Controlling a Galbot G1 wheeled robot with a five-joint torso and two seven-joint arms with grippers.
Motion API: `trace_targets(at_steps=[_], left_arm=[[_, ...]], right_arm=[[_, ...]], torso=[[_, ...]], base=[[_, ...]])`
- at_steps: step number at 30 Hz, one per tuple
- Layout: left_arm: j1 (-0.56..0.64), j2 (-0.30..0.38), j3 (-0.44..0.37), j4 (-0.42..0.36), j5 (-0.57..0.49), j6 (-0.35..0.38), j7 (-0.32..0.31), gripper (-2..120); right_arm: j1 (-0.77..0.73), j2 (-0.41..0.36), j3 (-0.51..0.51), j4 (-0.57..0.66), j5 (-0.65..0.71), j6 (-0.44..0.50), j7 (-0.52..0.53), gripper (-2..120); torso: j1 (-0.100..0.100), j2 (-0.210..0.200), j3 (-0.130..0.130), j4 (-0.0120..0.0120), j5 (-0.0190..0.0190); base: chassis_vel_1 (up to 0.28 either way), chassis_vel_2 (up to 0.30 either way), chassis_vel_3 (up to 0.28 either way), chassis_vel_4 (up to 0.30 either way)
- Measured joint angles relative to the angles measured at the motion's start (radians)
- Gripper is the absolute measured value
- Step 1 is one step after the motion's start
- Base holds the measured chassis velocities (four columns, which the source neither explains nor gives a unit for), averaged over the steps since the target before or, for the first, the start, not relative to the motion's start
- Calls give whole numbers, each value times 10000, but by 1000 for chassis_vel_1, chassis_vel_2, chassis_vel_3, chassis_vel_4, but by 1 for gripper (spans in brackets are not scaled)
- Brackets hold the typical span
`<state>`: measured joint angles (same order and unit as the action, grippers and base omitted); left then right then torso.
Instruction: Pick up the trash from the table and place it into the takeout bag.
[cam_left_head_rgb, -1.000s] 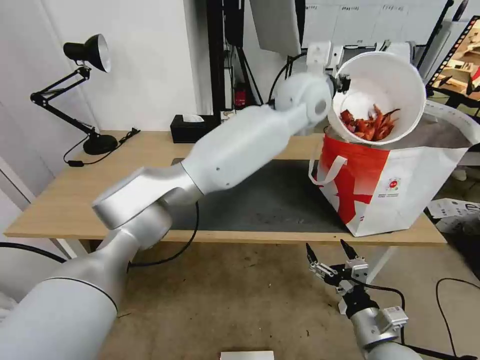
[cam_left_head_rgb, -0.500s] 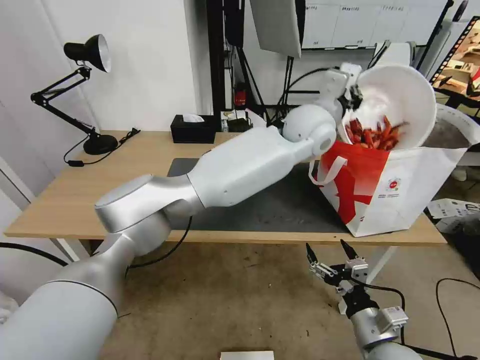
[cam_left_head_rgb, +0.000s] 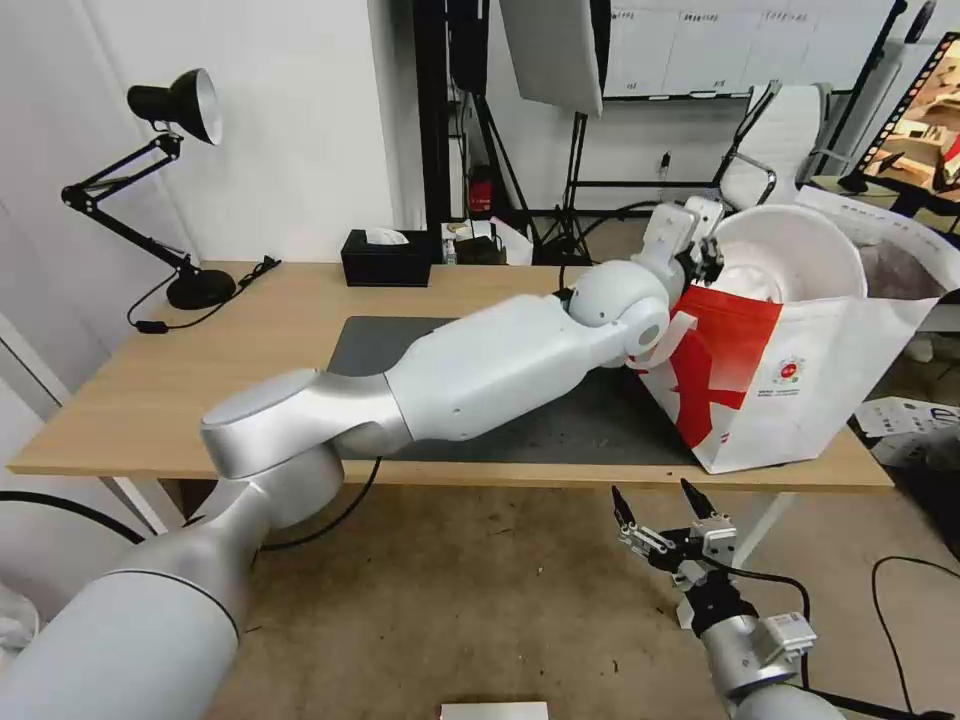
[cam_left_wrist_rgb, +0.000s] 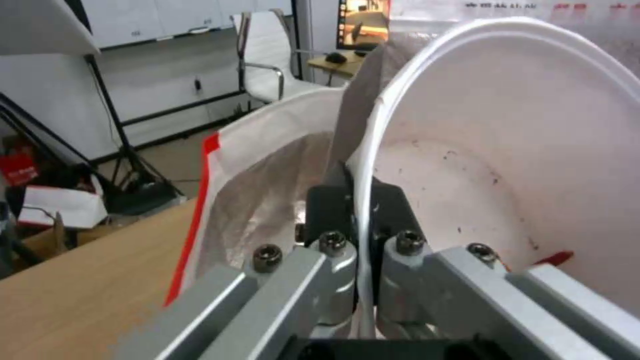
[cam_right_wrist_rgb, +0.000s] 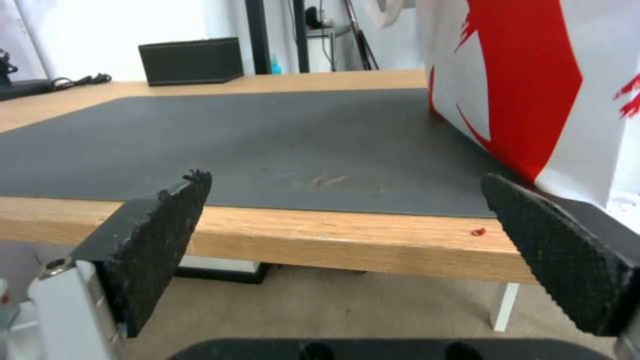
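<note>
One white bowl (cam_left_head_rgb: 790, 255) and one white-and-red takeout bag (cam_left_head_rgb: 800, 380) are at the right end of the worktop (cam_left_head_rgb: 250, 330), and two grippers are in view. The left gripper (cam_left_head_rgb: 706, 258) is clamped on the bowl's rim, one finger on each side of the thin white edge (the left wrist view shows this plainly (cam_left_wrist_rgb: 363, 210)). The bowl is tipped onto its side in the mouth of the bag, its opening facing toward the robot and its lower half sunk behind the bag's red front panel. Its inside is mostly bare, with specks and one red scrap (cam_left_wrist_rgb: 553, 257) by the rim; whatever lies deeper in the bag is hidden by the panel and the silver lining (cam_left_wrist_rgb: 267, 180). The bag stands on the dark mat (cam_right_wrist_rgb: 267, 145), leaning a little. One black tissue box (cam_left_head_rgb: 385, 257) sits at the back of the worktop, one desk lamp (cam_left_head_rgb: 170, 180) at its left end. The right gripper (cam_left_head_rgb: 668, 515) is held in front of the worktop's front edge, fingers spread wide and empty, its pads (cam_right_wrist_rgb: 160, 240) well apart.
</note>
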<state>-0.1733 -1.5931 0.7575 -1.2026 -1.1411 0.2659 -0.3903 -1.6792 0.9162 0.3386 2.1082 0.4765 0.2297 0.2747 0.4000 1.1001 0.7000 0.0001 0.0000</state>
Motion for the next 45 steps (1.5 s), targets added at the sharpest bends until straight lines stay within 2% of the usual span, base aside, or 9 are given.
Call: trace_targets(at_steps=[3,17,19,22,30,35,40,41,45], left_arm=[[4,0,40,-47,-4,-3,131,3],[70,19,-18,-531,-277,-57,220,56],[77,35,-48,-574,-273,-87,209,57],[64,148,-180,-741,-250,-201,170,74],[-203,691,-433,-1467,-134,-668,-144,97],[-501,1996,-600,-2656,151,-927,-165,100],[-232,4203,-807,-4539,706,-1224,-291,100],[-232,4203,-807,-4539,706,-1224,-291,100],[1386,6428,-1680,-6346,1569,-1574,-359,100]], right_arm=[[0,0,0,0,0,0,0,100],[0,0,0,0,0,0,0,100],[0,0,0,0,0,0,0,100],[0,0,0,0,0,0,0,100],[0,0,0,0,0,0,0,100],[0,0,0,0,0,0,-1,100],[0,0,0,0,0,0,-1,100],[0,0,0,0,0,0,-1,100],[0,0,1,0,0,0,0,100]], torso=[[0,0,0,-1,-1],[0,0,0,-1,-1],[0,0,0,-1,-1],[0,0,0,-1,-1],[0,0,0,-3,-1],[0,-1,0,1,-2],[0,0,0,1,-5],[0,0,0,1,-5],[0,0,-1,-2,-3]], base=[[0,0,0,0],[0,0,0,0],[0,0,0,0],[0,0,0,0],[0,0,0,0],[0,0,0,0],[0,0,0,0],[0,0,0,0],[0,0,0,0]])
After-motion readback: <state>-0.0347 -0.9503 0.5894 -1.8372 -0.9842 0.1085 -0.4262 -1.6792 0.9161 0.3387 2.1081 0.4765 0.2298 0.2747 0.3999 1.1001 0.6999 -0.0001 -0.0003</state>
